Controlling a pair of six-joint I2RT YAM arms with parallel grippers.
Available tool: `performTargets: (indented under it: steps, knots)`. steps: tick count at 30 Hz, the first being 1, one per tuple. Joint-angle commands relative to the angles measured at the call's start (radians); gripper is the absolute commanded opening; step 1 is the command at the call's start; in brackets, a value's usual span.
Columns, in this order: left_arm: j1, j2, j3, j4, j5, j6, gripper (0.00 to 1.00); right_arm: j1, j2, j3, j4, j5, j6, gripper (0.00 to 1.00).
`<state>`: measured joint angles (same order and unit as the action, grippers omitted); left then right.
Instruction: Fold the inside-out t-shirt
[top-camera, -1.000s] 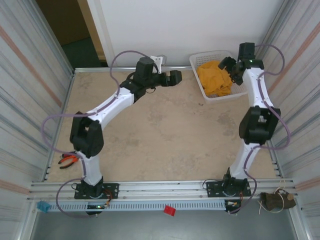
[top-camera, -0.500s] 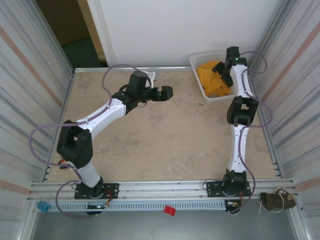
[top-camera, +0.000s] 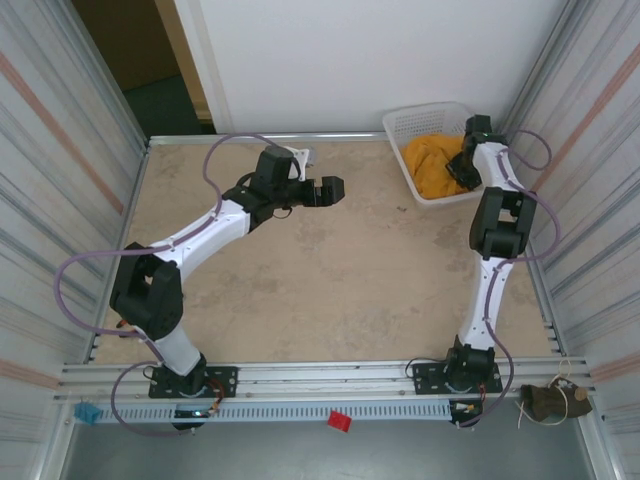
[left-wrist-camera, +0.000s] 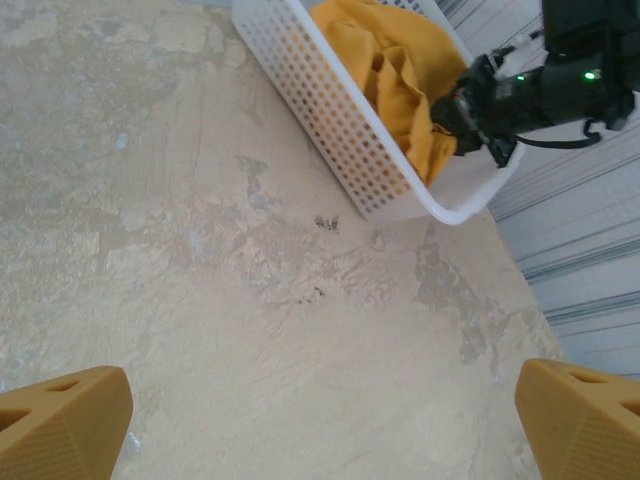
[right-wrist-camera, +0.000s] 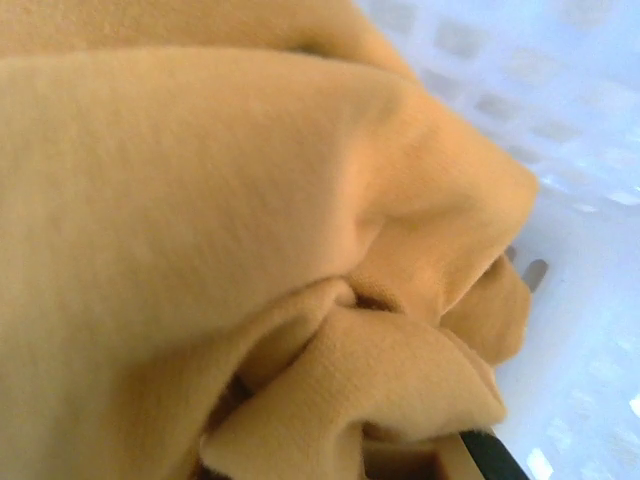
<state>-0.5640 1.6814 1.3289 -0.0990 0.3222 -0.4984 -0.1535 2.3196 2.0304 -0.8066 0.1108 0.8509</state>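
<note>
matt cloth t-shirt (right-wrist-camera: 200, 200), white plastic basket (left-wrist-camera: 340, 130)

This is a robotics lab test cell, not a home or shop: two robot arms, the left arm (top-camera: 200, 235) and the right arm (top-camera: 495, 245), are bolted to a slotted aluminium rail (top-camera: 320, 375) along the near edge of a bare, mottled table (top-camera: 330, 280). Ribbed metal panels (top-camera: 60, 180) wall the table in on both sides, with a plain white wall (top-camera: 370, 60) behind. Loose purple cables (top-camera: 70, 275) loop off the arms, and orange-handled pliers (top-camera: 135, 320) lie at the table's left edge.

Mustard-yellow t-shirt (top-camera: 432, 166), white perforated basket (top-camera: 425, 120), mottled beige table (top-camera: 340, 280)
</note>
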Motion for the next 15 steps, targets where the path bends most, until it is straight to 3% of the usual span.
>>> performTargets:
  steps: [1, 5, 8, 15]
  knots:
    - [0.003, -0.039, -0.014, 0.038, 0.023, -0.015, 0.99, -0.049, -0.128, -0.128, 0.043, 0.143, 0.083, 0.0]
    - [0.0, -0.042, -0.018, 0.038, 0.025, -0.012, 0.99, -0.088, -0.227, -0.301, 0.07, 0.209, 0.162, 0.0]
    - [-0.002, -0.042, -0.02, 0.04, 0.026, -0.01, 0.99, -0.106, -0.28, -0.391, 0.133, 0.173, 0.182, 0.0]
    - [-0.002, -0.038, -0.02, 0.037, 0.024, -0.008, 0.99, -0.065, -0.193, -0.269, 0.244, -0.181, 0.015, 0.0]
